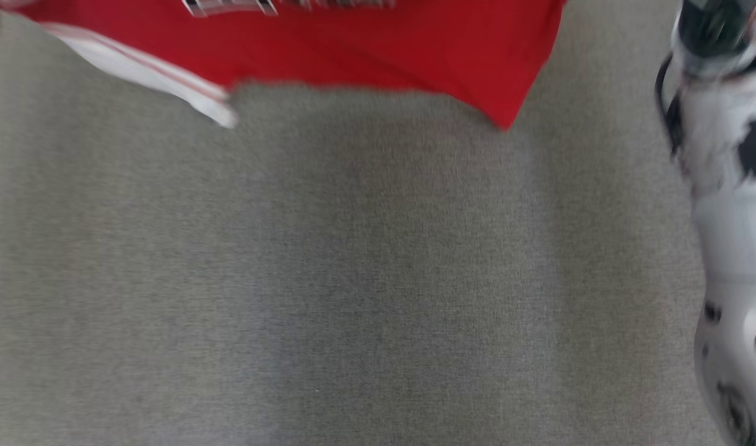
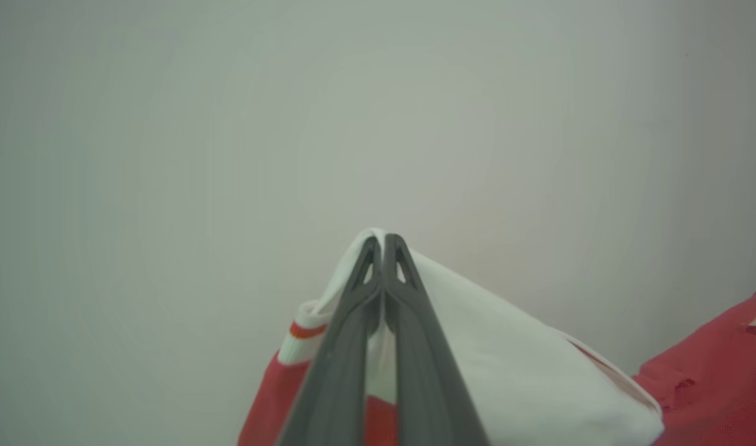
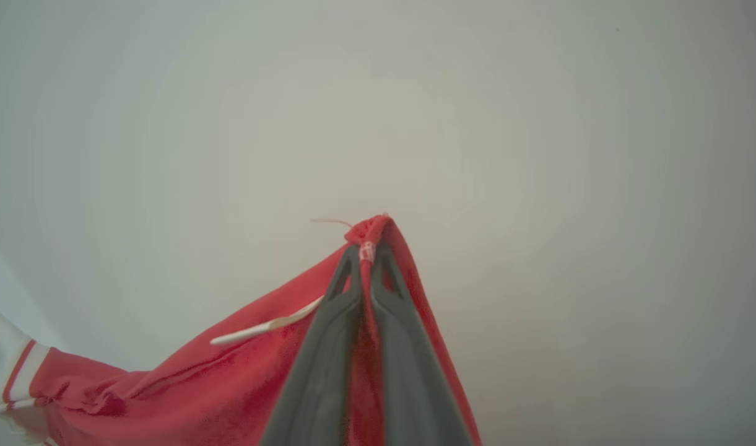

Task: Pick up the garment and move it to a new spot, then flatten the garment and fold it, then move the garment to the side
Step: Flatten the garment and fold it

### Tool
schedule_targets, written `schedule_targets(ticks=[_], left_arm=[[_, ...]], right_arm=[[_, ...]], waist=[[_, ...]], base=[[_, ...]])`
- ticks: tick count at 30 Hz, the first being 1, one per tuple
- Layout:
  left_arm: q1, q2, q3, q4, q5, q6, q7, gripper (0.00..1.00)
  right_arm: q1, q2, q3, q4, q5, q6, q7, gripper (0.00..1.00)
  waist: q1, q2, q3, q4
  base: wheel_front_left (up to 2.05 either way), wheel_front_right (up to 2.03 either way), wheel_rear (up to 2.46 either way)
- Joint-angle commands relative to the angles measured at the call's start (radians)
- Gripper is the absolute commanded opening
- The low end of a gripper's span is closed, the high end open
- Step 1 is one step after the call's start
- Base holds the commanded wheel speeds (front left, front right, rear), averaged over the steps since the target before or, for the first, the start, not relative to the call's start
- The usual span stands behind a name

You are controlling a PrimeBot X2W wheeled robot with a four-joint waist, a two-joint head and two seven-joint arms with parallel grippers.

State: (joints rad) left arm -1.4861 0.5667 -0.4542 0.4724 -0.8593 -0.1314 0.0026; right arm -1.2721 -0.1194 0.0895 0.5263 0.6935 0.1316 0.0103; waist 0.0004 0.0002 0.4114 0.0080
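Your grey surface [image 1: 353, 279] spreads wide below. The red-and-white garment [image 1: 365, 49] hangs over its far part, stretched between both hands. Your left hand [image 2: 384, 238] is pinched tight on a white striped fold, likely a sleeve. Your right hand [image 3: 366, 248] is clamped on a red corner. The cloth looks light and limp and will probably sag mid-span. Grip at corners or seams and lay it down taut.
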Motion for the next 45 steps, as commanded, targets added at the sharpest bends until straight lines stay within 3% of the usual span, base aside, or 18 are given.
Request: schedule_targets(ticks=[1, 8, 13, 26, 35, 41, 45], left_arm=[[-0.042, 0.002, -0.002, 0.017, -0.008, 0.002, -0.002, 0.0], [-0.353, -0.012, -0.126, 0.153, -0.005, 0.002, -0.012, 0.0], [-0.497, -0.019, -0.206, 0.228, -0.029, 0.002, -0.023, 0.0], [-0.641, -0.025, -0.366, 0.338, -0.131, 0.002, -0.067, 0.0], [-0.521, 0.006, -0.413, 0.283, -0.282, 0.002, -0.132, 0.0], [-0.273, 0.079, -0.434, 0.141, -0.371, 0.002, -0.236, 0.0], [-0.069, 0.117, -0.396, 0.032, -0.416, 0.003, -0.265, 0.0]], right_arm=[[-0.037, 0.007, -0.011, 0.014, 0.007, -0.003, 0.003, 0.0], [-0.323, 0.054, -0.061, 0.183, 0.048, -0.003, -0.007, 0.0], [-0.46, 0.054, -0.047, 0.289, 0.01, -0.003, -0.046, 0.0], [-0.649, 0.04, -0.003, 0.478, -0.07, -0.003, -0.083, 0.0], [-0.551, 0.026, 0.063, 0.461, -0.026, -0.003, -0.088, 0.0], [-0.305, -0.02, 0.148, 0.32, 0.06, -0.003, -0.085, 0.0], [-0.078, -0.07, 0.198, 0.176, 0.13, -0.003, -0.063, 0.0]], waist=[[-0.0004, -0.0002, 0.166, -0.07], [-0.0004, -0.0002, 0.232, -0.114], [-0.0004, -0.0002, 0.24, -0.126], [-0.0004, -0.0002, 0.251, -0.116], [-0.0004, -0.0002, 0.244, -0.095], [-0.0004, -0.0002, 0.143, -0.079], [-0.0004, -0.0002, 0.054, -0.066]], base=[[0.0, 0.0, 0.0], [0.0, 0.0, 0.0], [0.0, 0.0, 0.0], [0.0, 0.0, 0.0], [0.0, 0.0, 0.0], [0.0, 0.0, 0.0], [0.0, 0.0, 0.0]])
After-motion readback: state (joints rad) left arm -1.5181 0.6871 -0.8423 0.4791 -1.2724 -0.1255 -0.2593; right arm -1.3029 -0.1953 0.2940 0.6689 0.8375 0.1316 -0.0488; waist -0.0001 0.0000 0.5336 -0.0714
